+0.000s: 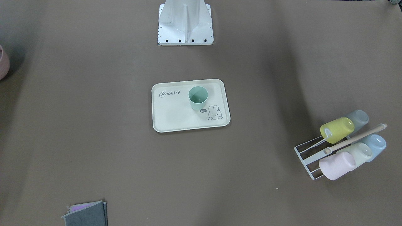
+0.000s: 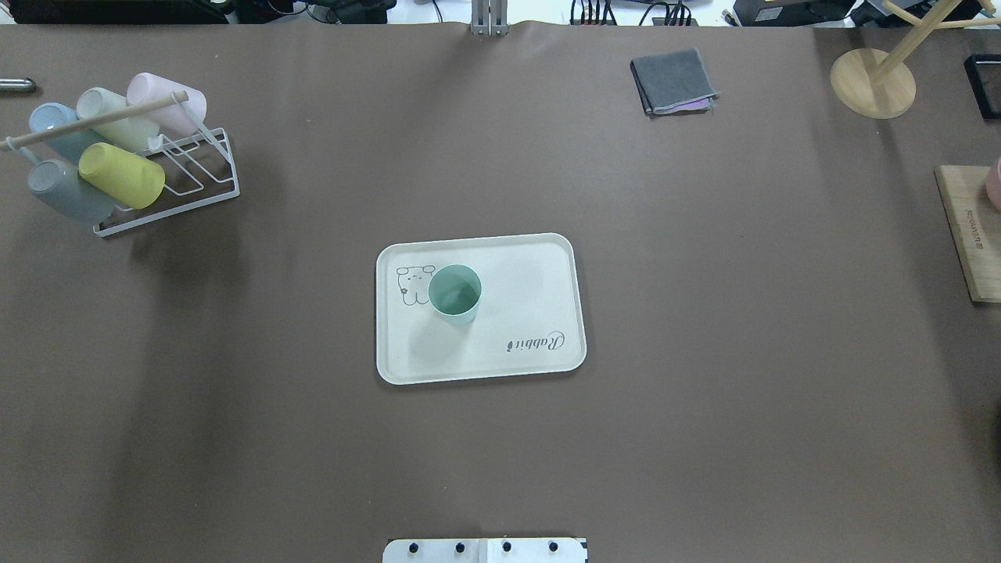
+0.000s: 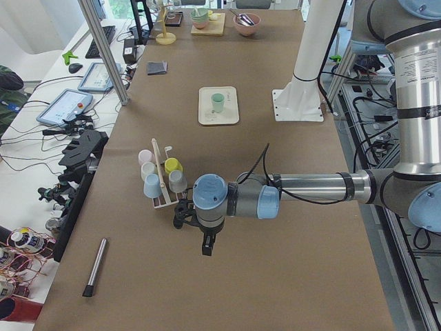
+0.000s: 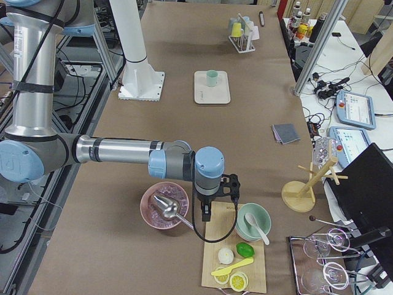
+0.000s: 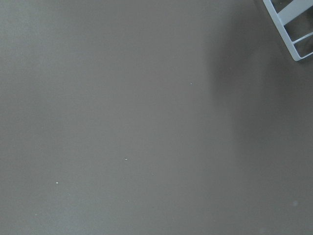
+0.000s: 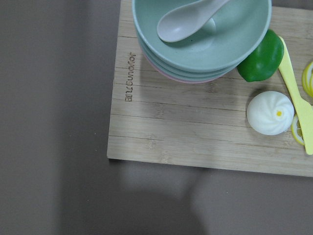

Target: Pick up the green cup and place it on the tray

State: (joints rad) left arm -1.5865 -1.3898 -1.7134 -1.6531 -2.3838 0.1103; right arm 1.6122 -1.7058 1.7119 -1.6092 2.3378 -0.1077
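Note:
The green cup (image 2: 455, 293) stands upright on the cream tray (image 2: 516, 313) at the table's middle, next to the bunny drawing. It also shows in the front view (image 1: 198, 98) on the tray (image 1: 176, 116). No gripper is near it. My left gripper (image 3: 207, 247) hangs over bare table beside the cup rack, at the table's left end. My right gripper (image 4: 206, 215) hangs over the wooden board at the right end. I cannot tell whether either is open or shut.
A white wire rack (image 2: 180, 168) with several cups, one yellow-green (image 2: 123, 175), stands at the far left. A folded grey cloth (image 2: 674, 80) lies far right. A wooden board (image 6: 195, 127) holds stacked bowls (image 6: 200, 44) and food. A pink bowl (image 4: 164, 206) sits beside it.

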